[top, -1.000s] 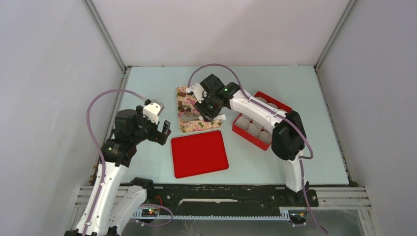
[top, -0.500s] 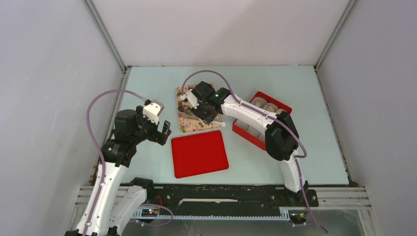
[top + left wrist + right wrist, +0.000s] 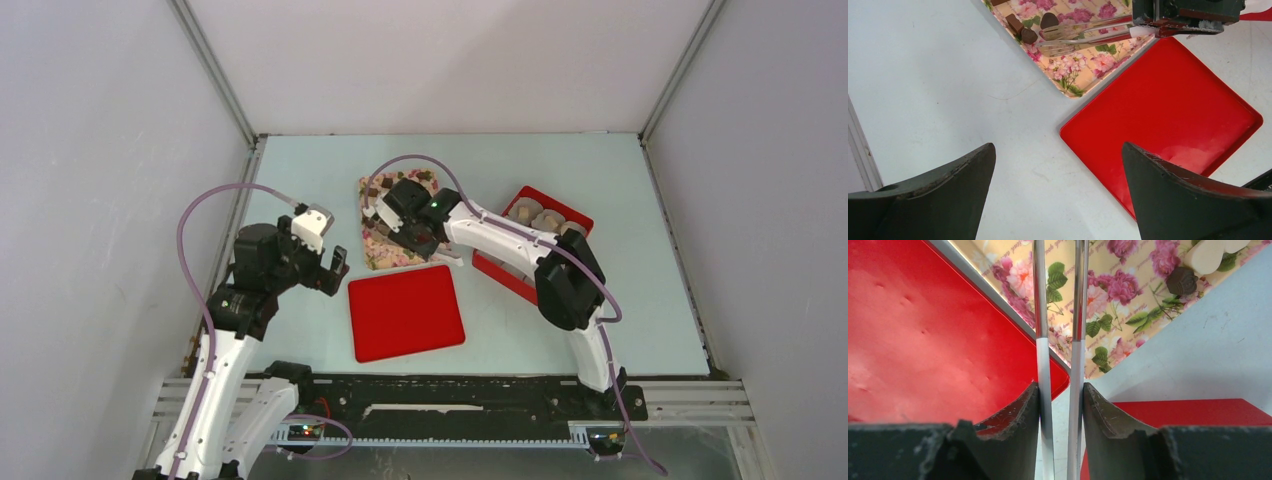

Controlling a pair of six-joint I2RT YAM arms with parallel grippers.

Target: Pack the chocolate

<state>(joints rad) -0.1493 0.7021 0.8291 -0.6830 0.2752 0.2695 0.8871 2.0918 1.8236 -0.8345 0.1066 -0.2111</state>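
The right gripper's jaws stand narrow, clamped on the two arms of metal tongs that reach out over the floral cloth. The left gripper's jaws gape wide and hold nothing, above the table by the far left corner of the red tray. The chocolate lies in small dark and pale lumps on the cloth, a few just beside the tong tips; the cloth sits mid-table, just beyond the tray's far edge.

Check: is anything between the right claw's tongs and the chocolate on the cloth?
Nothing visible. The right claw grips tongs whose tips lie beside a dark chocolate on the floral cloth.
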